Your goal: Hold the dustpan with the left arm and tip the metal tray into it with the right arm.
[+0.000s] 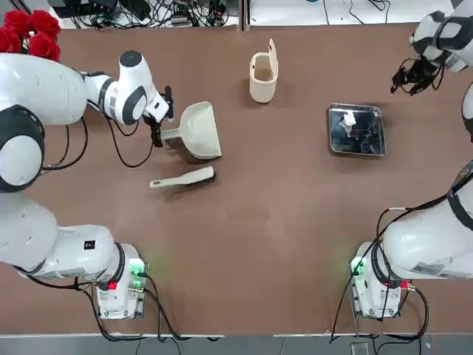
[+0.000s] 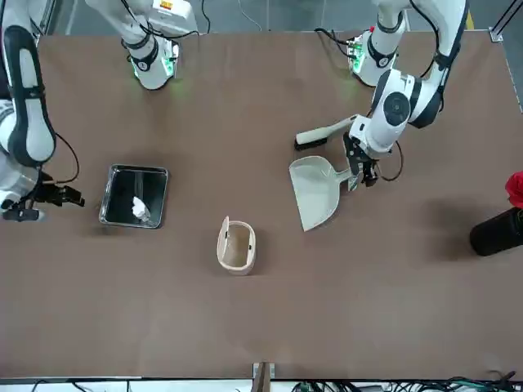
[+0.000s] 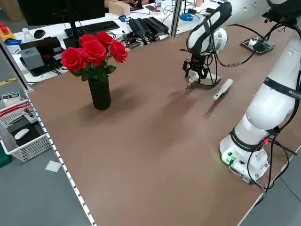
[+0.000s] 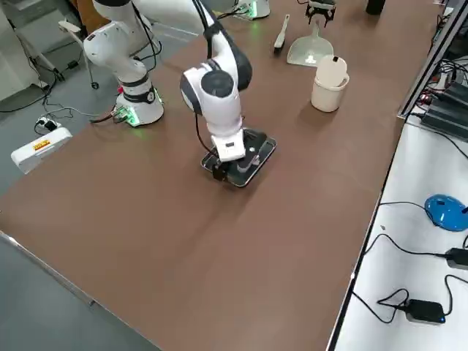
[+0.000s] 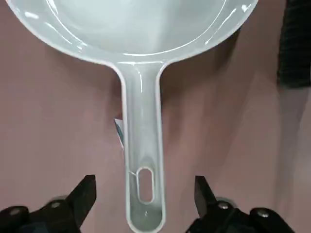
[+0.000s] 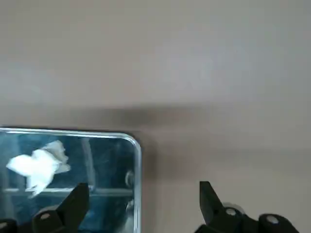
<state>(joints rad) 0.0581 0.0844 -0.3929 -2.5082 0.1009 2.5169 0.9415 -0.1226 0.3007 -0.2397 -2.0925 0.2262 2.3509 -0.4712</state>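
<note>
Toward the left edge of the tabletop [image 1: 251, 259], the open left gripper [image 5: 145, 187] straddles the dustpan's [image 1: 203, 133] handle; centre it, then close squarely. Toward the far right corner lies the metal tray [image 1: 371, 142], the parted right gripper [image 6: 144, 187] beside its rim.

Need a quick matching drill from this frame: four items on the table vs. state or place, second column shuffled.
1. dustpan
2. metal tray
3. small bin
4. hand brush

A. lid raised
B. crumpled white scrap inside
C. dark bristles, lying beside the dustpan
D. handle between the left gripper's open fingers

Pairs: 1-D, 2-B, 3-A, 4-C
</note>
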